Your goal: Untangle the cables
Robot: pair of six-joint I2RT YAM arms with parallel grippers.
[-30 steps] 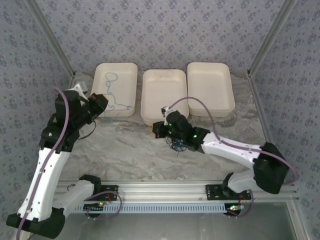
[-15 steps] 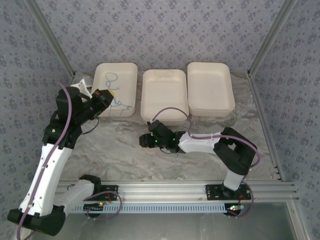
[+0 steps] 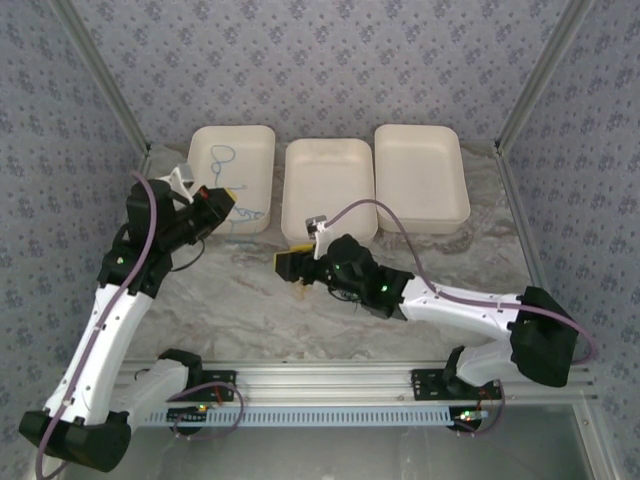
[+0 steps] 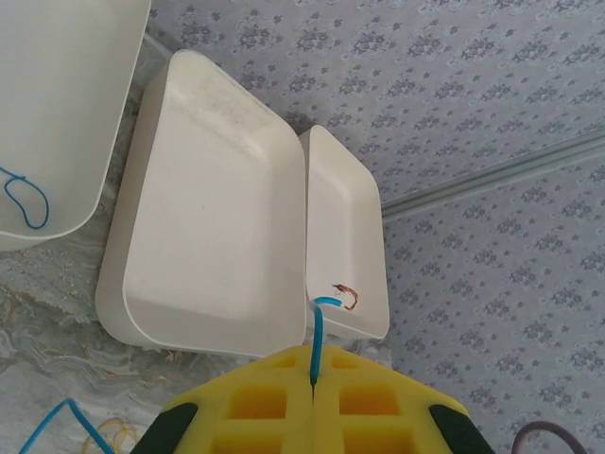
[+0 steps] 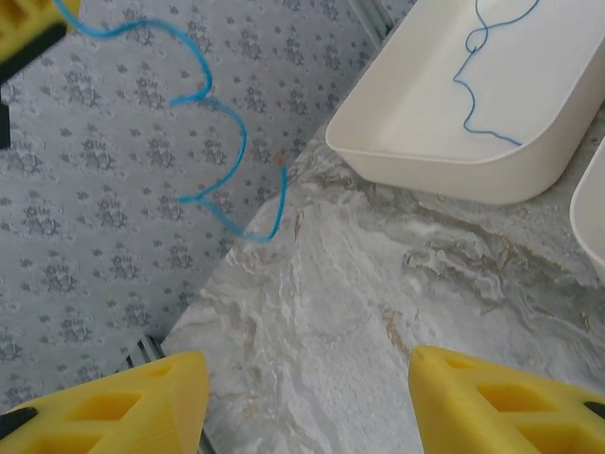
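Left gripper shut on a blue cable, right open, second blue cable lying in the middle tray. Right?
No. Top external view: the second blue cable lies in the left tray, not the middle. Left gripper is shut on the held blue cable, right gripper open.

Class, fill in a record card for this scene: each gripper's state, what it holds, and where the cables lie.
Left gripper: shut on a blue cable
Held cable: its free length hangs in loose curls
Right gripper: open, holding nothing
Trays: three white trays side by side
Left tray: holds a blue strand
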